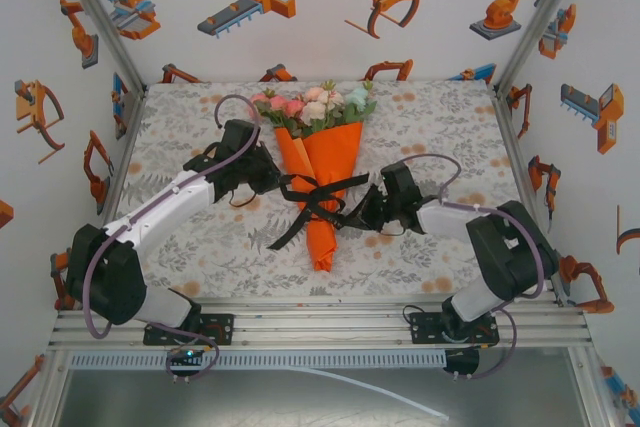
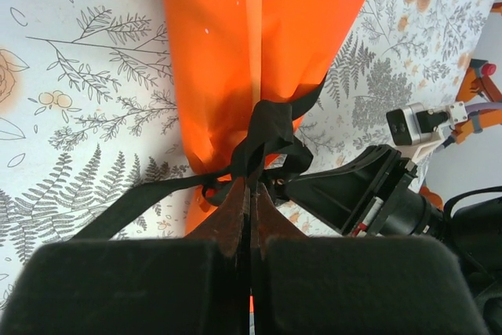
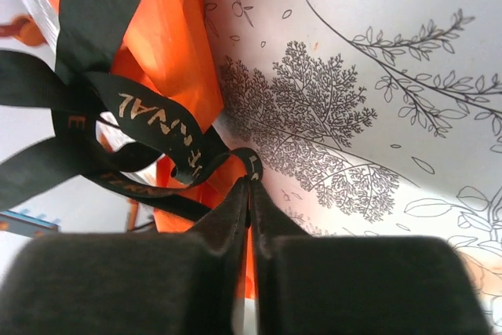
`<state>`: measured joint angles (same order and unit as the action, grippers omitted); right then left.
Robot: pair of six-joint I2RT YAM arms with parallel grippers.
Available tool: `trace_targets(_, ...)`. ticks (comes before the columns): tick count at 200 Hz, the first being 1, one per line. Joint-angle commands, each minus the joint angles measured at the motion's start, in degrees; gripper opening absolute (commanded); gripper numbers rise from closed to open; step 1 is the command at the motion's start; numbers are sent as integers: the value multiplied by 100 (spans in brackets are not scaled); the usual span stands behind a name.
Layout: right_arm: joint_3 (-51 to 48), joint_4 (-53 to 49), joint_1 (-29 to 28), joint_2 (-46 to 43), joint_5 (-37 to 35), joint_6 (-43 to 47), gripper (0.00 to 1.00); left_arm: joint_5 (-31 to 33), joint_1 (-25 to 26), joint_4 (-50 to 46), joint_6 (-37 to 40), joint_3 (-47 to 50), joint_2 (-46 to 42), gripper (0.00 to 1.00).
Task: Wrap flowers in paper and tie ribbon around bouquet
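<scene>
Bouquet (image 1: 305, 162) lies flat mid-table (image 1: 440, 117), long axis running far edge to near edge. The flowers (image 1: 315, 104), pink, white and pale mint, point toward the far edge; the cone tip points toward the near edge. The orange paper (image 1: 335, 152) is wrapped around the stems as a cone with a fold line down its middle, clear in the left wrist view (image 2: 235, 45). The black ribbon (image 1: 318, 197) circles the cone roughly halfway down its length. Its strands cross and bunch at the front of the cone, and one loose tail trails over the cloth toward the near-left corner. Cannot judge from these views whether the crossing is a finished knot. Left gripper (image 1: 283, 183) sits just left of the cone at ribbon height. In its wrist view the jaws (image 2: 249, 187) are pressed together, pinching the bunched ribbon (image 2: 267, 135) well above the paper. Right gripper (image 1: 352, 215) sits just right of the cone, slightly nearer the near edge than the left one. In its wrist view the jaws (image 3: 249, 186) are closed tight on a loop of ribbon (image 3: 149, 119), which carries gold lettering. Orange paper (image 3: 169, 37) is directly behind that loop. Both grippers meet the ribbon from opposite sides of the cone. The right gripper's body is also visible in the left wrist view (image 2: 345, 190).
</scene>
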<state>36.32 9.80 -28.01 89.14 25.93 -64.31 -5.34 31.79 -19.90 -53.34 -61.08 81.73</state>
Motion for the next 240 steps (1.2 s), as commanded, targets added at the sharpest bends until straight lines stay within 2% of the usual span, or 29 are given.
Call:
trace_targets(1, -90, 308, -36, -335, -23, 103, 0, 261, -70, -356, 142, 48, -245, 0)
trace_targets(29, 34, -304, -102, -1003, -325, 884, 0, 938, -162, -941, 114, 313, -408, 7)
trace_targets(46, 174, -772, -299, -1418, -668, 1541, 0, 786, -322, -756, 111, 727, -623, 13)
trace_targets(69, 265, -786, -733, -1685, -1007, 2345, 0, 568, -499, -626, 185, 967, -827, 31)
trace_targets(89, 410, -796, -895, -1584, -1042, 2748, 0, 498, -603, -595, 862, 670, -891, 43)
trace_targets(106, 470, -796, -973, -1467, -1088, 3070, 0, 448, -604, -456, 1975, 188, -836, 52)
trace_targets(117, 478, -802, -1009, -1427, -1125, 3261, 0, 320, -604, -376, 2740, -174, -696, 53)
trace_targets(125, 435, -788, -1027, -1440, -1181, 3339, 0, -9, -596, -252, 3347, -423, -559, 52)
trace_targets(151, 97, -510, -1062, -1653, -1279, 3435, 0, -1735, -215, 134, 5077, -1034, 144, 49)
trace_targets(171, -30, -455, -1118, -1807, -1396, 3540, 0, -2191, 225, 125, 6103, -1364, 794, 47)
trace_targets(189, -125, -319, -1154, -1857, -1416, 3576, 0, -2382, 361, 373, 6410, -1463, 1290, 46)
trace_targets(216, -217, -196, -1182, -1810, -1407, 3571, 0, -3140, 463, 412, 6694, -1606, 1825, 46)
trace_targets(240, -217, -149, -1189, -1769, -1407, 3556, 0, -3177, 645, 335, 6928, -1587, 2076, 48)
